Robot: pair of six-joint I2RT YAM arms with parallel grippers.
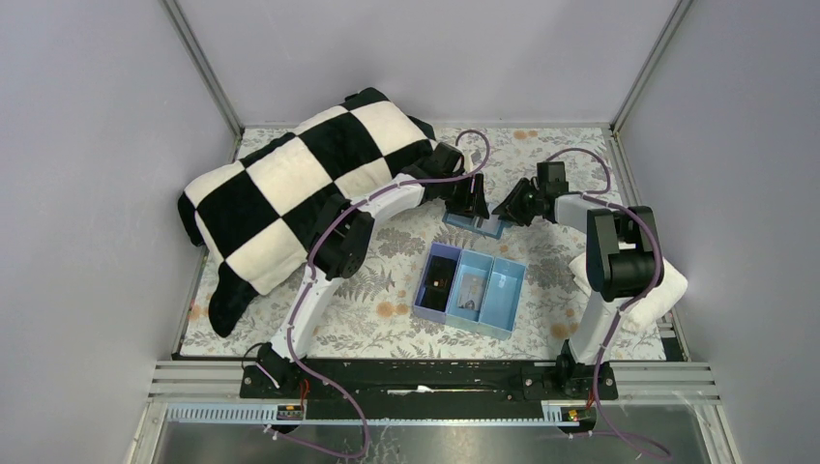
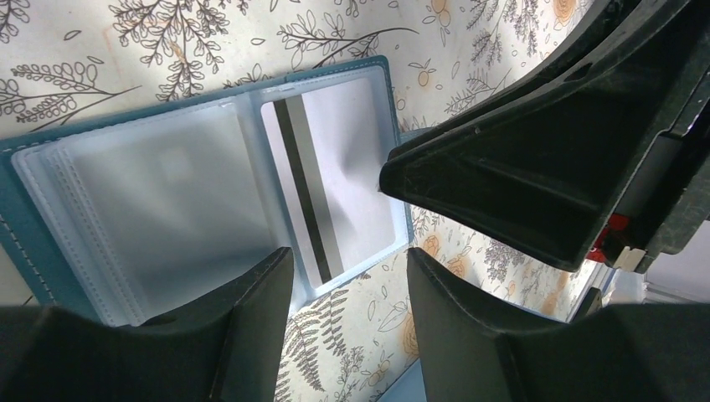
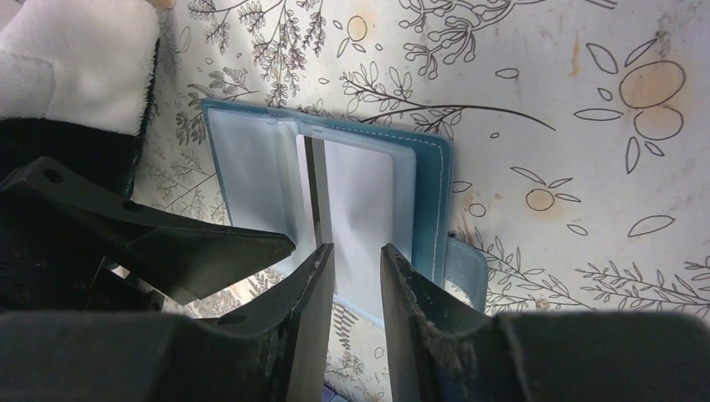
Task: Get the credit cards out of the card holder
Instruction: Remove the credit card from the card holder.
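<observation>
Floral-cloth table (image 1: 580,174) | checkered blanket (image 1: 290,184) far left | left arm (image 1: 329,242) arched forward, left gripper (image 2: 350,260) fingers spread, empty, over card holder (image 3: 431,193) edge | right arm (image 1: 619,251) folded inward, right gripper (image 3: 356,251) fingers narrowly parted above striped credit card (image 3: 360,201), grip unclear | card holder open flat, far centre, credit card inside

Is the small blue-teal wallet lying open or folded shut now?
Open. The blue-teal wallet lies spread on the floral table cover, clear sleeves up, a pale striped card showing inside.
</observation>
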